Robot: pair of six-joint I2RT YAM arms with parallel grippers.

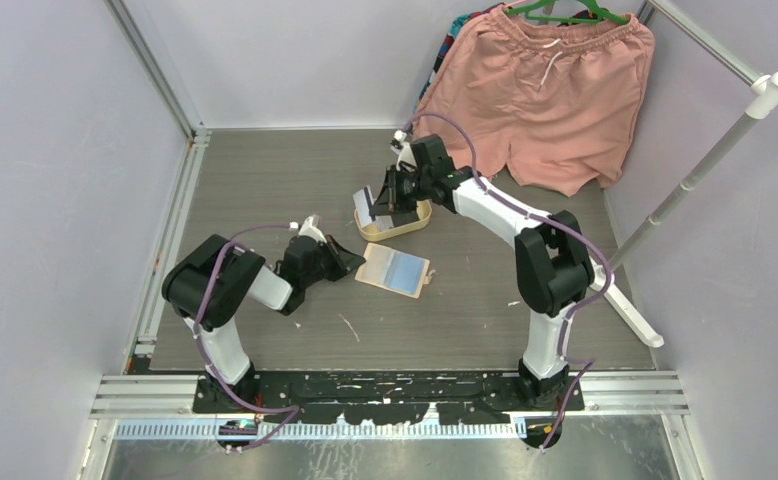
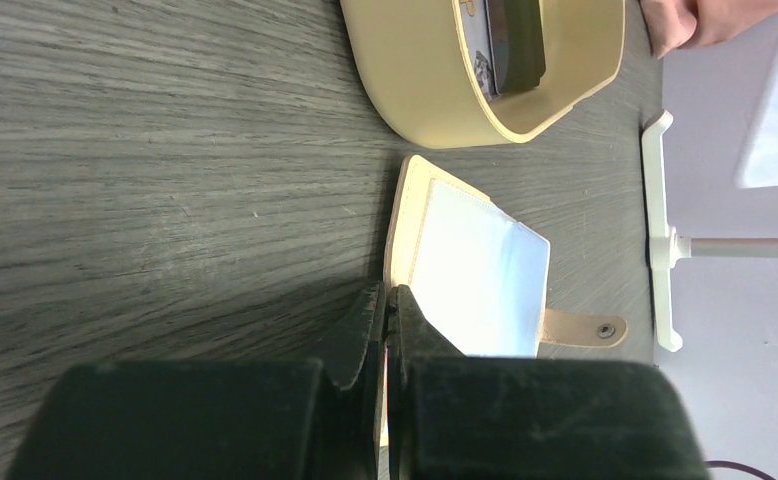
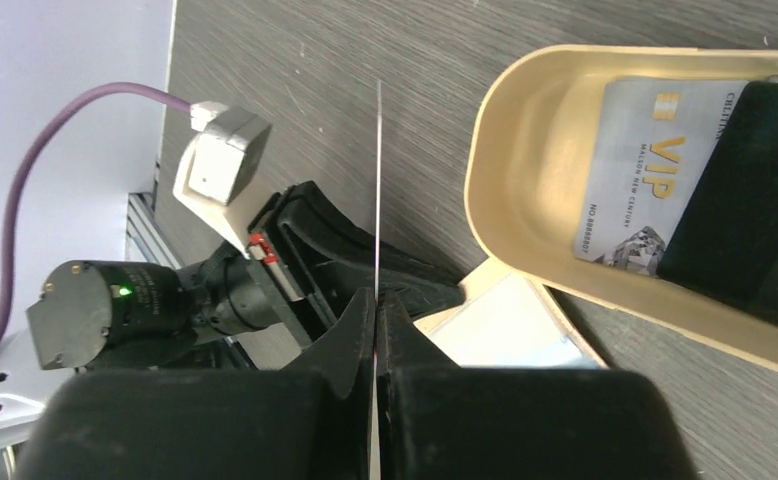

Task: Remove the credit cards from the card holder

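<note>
The beige card holder [image 1: 395, 270] lay open on the desk [image 1: 265, 180], just beside the oval cream tray [image 1: 417, 226], showing its pale blue lining [image 2: 475, 270] and snap tab [image 2: 575, 328]. The left claw [image 1: 350, 262] was closed on its edge. Over the tray's rim, the right claw [image 1: 383, 200] pinched a black-and-white card [image 1: 368, 207]. A grey VIP card [image 3: 645, 170] lay inside the tray.

- We see a dark grey, wood-grained table [image 1: 265, 180] set between pale walls.
- An open beige card holder [image 1: 393, 270] lies flat near its middle, with the pale blue lining up and the snap tab on the right.
- Just behind it, not touching, sits an oval cream tray [image 1: 395, 236].
- A rack's white foot [image 1: 635, 318] rests at the right edge.
</note>
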